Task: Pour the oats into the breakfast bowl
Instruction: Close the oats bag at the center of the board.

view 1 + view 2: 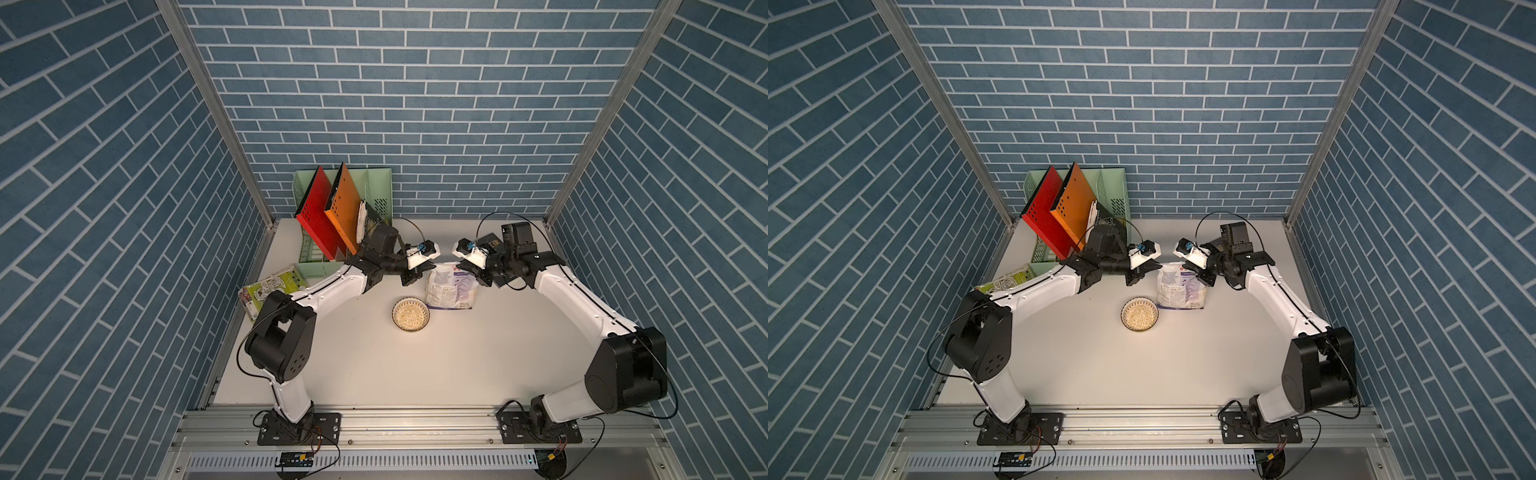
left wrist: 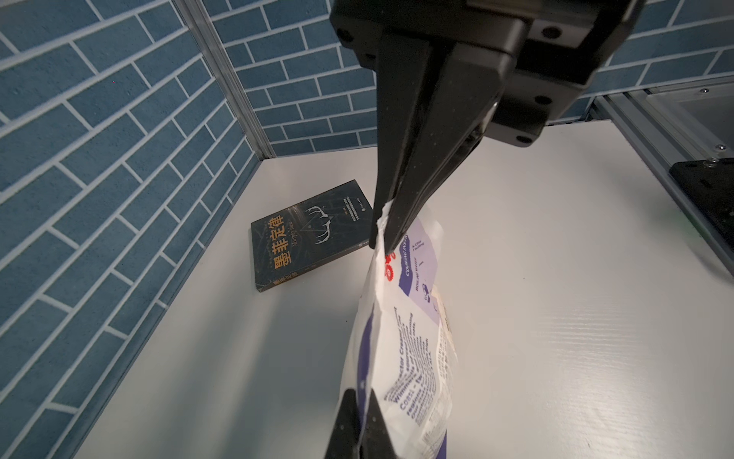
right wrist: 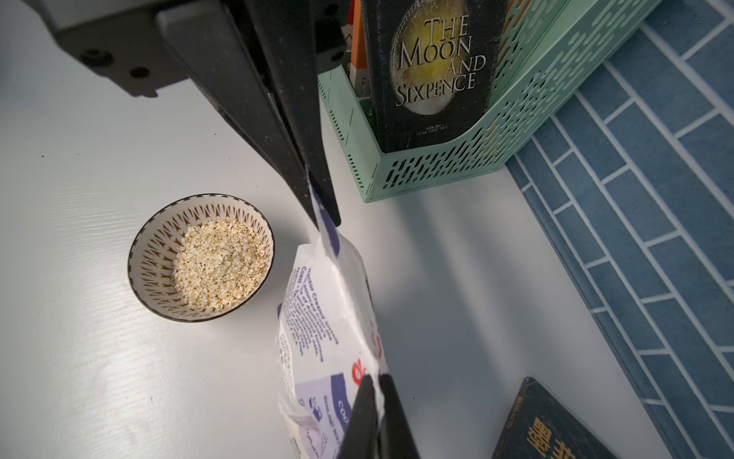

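Okay, green packet [image 1: 272, 291] lies flat at 9 o'clock on the counter [image 1: 415, 374], not part of this job. Mint rack [image 1: 379, 183] at 11 o'clock holds red and orange folders plus a dark book standing in it.

Left arm [image 1: 332, 286]: jaws closed, pinching one top corner of the oats pouch [image 1: 451, 289].

Bowl [image 3: 153, 258] sits mid-counter, upright, with a heap of oats [image 3: 220, 264] in it, roughly half full. No flakes visible on the counter around it.

Pouch stands upright at 2 o'clock of the bowl, just beside it and not touching; its base seems to rest on the counter. How much is left inside, cannot tell.

Right arm [image 1: 573, 299]: jaws closed on the other top corner.

Probably the pour is mostly done. To do this well, keep both corners level and the mouth up. For a top-up, lift clear and tip slowly toward 8 o'clock, because the bowl is narrower than the pouch.

Second dark book [image 2: 310, 234] lies flat at 1 o'clock.
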Robot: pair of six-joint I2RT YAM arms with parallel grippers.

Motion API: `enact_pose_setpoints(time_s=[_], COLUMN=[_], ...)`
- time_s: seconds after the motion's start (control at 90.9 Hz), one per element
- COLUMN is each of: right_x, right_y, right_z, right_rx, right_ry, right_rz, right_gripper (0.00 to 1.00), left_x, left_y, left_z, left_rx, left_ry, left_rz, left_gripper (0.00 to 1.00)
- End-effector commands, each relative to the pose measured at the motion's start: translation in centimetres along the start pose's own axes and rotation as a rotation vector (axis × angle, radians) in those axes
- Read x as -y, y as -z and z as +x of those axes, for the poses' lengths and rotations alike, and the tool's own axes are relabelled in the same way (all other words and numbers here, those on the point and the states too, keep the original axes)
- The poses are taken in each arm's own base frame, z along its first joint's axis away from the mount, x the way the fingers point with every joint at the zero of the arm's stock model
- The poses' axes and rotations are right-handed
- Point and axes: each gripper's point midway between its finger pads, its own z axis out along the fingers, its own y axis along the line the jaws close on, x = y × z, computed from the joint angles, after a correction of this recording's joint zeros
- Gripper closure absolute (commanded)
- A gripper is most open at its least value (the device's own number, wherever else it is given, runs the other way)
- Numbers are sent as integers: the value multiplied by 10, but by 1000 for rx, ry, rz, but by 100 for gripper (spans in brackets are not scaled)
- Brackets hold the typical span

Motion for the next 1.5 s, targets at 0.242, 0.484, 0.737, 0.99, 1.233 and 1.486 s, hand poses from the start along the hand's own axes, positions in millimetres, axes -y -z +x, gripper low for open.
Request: enact_pose_setpoints(time_s=[0.242, 0.484, 0.737, 0.99, 1.233, 1.486], right_x=[16, 18, 15, 12, 11, 12], right_y=[24, 27, 32, 35, 36, 37], right_z=[30, 33, 30, 17, 15, 14], right_rx=[-94, -103, -92, -42, -36, -31], right_ry=[-59, -61, -56, -43, -38, -32], right_rz=[92, 111, 108, 99, 100, 107], right_gripper=[83, 85, 100, 100, 100, 100], left_x=[-6, -7, -6, 0, 4, 1], left_y=[10, 10, 9, -14, -33, -33], left_z=[-15, -14, -20, -29, -27, -26], left_rx=[42, 39, 68, 96, 93, 78], left_ry=[-22, -23, -24, -44, -40, -40], left_rz=[-14, -18, -9, 41, 76, 58], left_gripper=[100, 100, 82, 56, 66, 100])
